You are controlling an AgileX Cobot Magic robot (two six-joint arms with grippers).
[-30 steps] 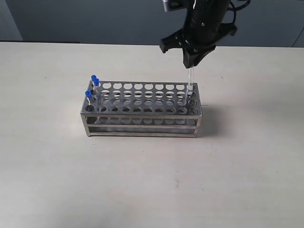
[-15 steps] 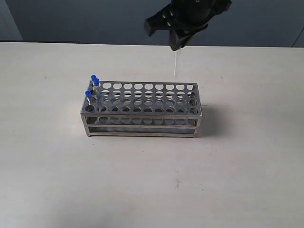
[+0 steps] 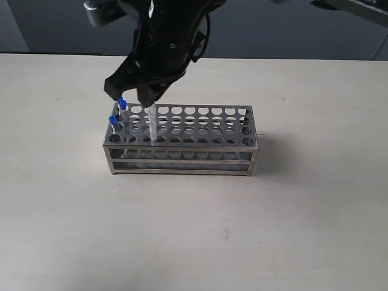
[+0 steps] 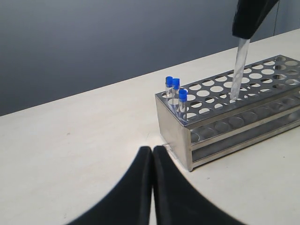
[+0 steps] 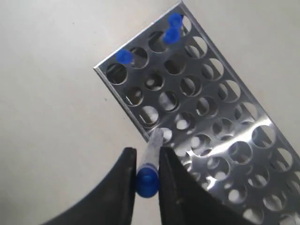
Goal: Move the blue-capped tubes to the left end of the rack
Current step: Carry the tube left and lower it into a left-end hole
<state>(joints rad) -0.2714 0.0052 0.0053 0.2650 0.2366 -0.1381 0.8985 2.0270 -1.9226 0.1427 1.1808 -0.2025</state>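
- The blue-capped tubes (image 3: 119,103): three of them stand in the rack (image 3: 182,148) at its left end, close together, with only their caps and a short bit of clear wall above the top plate.
- The fourth tube (image 5: 153,146) hangs from the right end effector (image 3: 140,94) over the left part of the rack, a little in from the three.
- Its lower tip is at or just above the top plate; whether it has entered a hole cannot be told.
- The right end effector is nearly closed. Its two fingers pinch the tube high up, just under the cap, and the clear body hangs free below.
- The left end effector (image 4: 152,151) has its fingers pressed together with nothing between them, and sits over the counter (image 3: 303,212) off the rack's left end.
- Handling, as a judgement: each tube looks very light, stiff and smooth-walled, so a loose pinch could let it slip and a hard one could crack it.
- The best hold is probably the short stretch under the cap, since that is all the rack leaves exposed.
- The held tube leans slightly in the left wrist view, so it should hang upright before it goes down, or the tip may catch on a hole's steel edge.
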